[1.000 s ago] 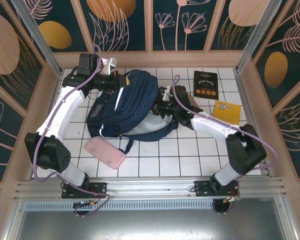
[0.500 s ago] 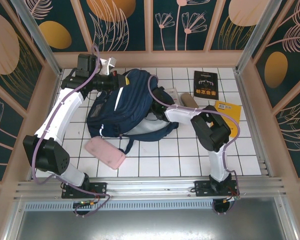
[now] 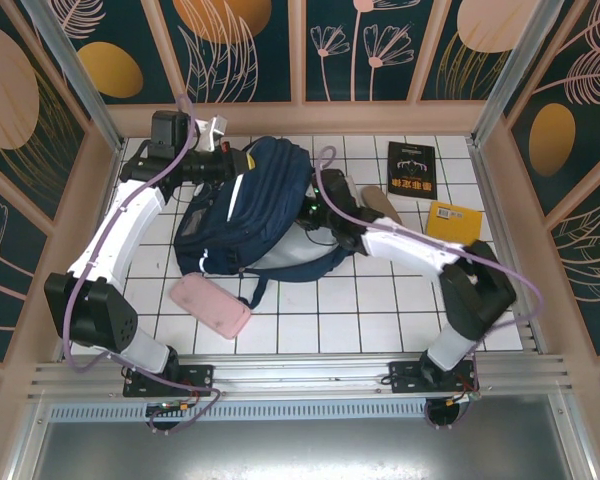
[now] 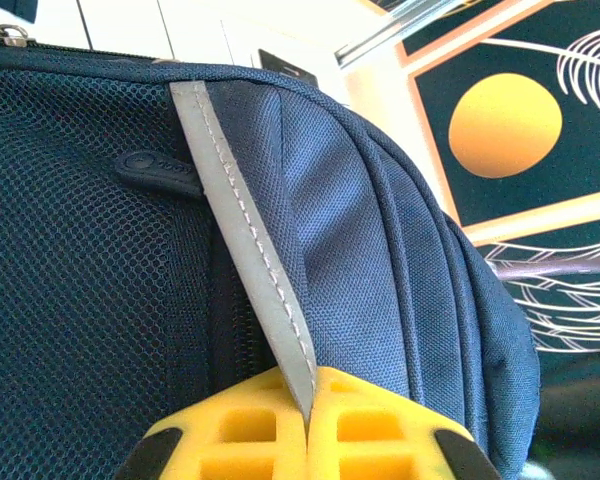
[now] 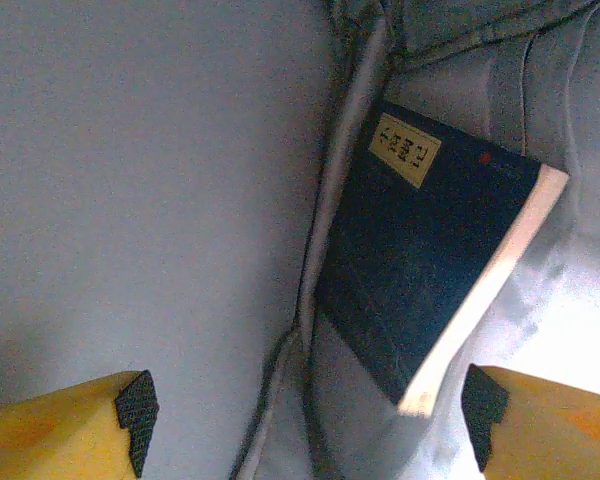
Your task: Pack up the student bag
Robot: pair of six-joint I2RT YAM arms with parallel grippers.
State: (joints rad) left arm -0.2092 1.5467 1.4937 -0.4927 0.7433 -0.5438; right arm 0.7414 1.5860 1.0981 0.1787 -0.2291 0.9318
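Left gripper (image 4: 307,420) pinches the reflective stripe (image 4: 245,230) of the student bag (image 3: 250,205); right gripper (image 5: 308,402) gapes wide inside it, above a dark book (image 5: 420,260); pink pouch (image 3: 211,305), black book (image 3: 411,168) and yellow book (image 3: 450,222) lie alongside; interior dim.

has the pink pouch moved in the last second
No. The pink pouch lies on the same tiles of the table as before, by the student bag.
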